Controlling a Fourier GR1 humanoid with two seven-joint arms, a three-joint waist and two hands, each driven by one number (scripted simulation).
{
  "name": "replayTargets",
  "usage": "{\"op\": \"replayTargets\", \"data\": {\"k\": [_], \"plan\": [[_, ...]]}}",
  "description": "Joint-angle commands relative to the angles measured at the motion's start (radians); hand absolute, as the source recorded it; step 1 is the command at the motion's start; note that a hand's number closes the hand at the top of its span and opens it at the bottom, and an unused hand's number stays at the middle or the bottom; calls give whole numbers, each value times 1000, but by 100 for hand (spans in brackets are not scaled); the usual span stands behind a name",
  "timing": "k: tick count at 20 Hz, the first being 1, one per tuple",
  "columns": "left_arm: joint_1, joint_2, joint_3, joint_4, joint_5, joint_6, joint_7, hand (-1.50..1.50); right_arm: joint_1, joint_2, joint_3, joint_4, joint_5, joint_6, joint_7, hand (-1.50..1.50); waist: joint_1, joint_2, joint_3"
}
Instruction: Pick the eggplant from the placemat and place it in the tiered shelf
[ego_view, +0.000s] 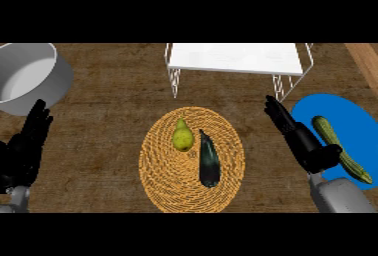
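Observation:
A dark purple eggplant (209, 161) lies lengthwise on the round woven placemat (168, 185), right of its middle. A yellow-green pear (182, 136) lies just left of the eggplant's top end. The white wire tiered shelf (236, 58) stands at the back, beyond the placemat. My right hand (303, 142) is open, fingers straight and pointing up-left, a short way right of the placemat and apart from the eggplant. My left hand (28, 142) rests open at the left edge, fingers up.
A grey pot (29, 75) stands at the back left. A blue plate (354, 127) at the right carries a green zucchini (339, 147), partly behind my right hand. The wooden counter's edge shows at the top right.

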Motion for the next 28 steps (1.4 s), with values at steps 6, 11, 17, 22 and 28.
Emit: {"op": "replayTargets", "data": {"k": [6, 11, 17, 22, 28], "plan": [[-112, -79, -14, -95, -23, 17, -28, 0, -345, 284, 51, 124, -96, -38, 362, 150, 60, -8, -11], [-72, -124, -35, -62, -27, -1, -54, 0, -361, 328, -141, 289, -160, -148, 324, -150, 29, -8, -9], [-55, -113, -31, -160, -39, 14, 50, 0, -407, 146, -109, 120, -203, 116, 485, -150, 15, -19, -10], [-65, -126, -32, -141, -42, 9, 32, 0, -508, 21, 4, 59, -189, 325, 665, -150, 12, -21, -11], [-71, -135, -27, -97, -47, -9, -2, 0, -699, 1, 187, 13, 12, 350, 835, -150, 22, -19, -14]]}}
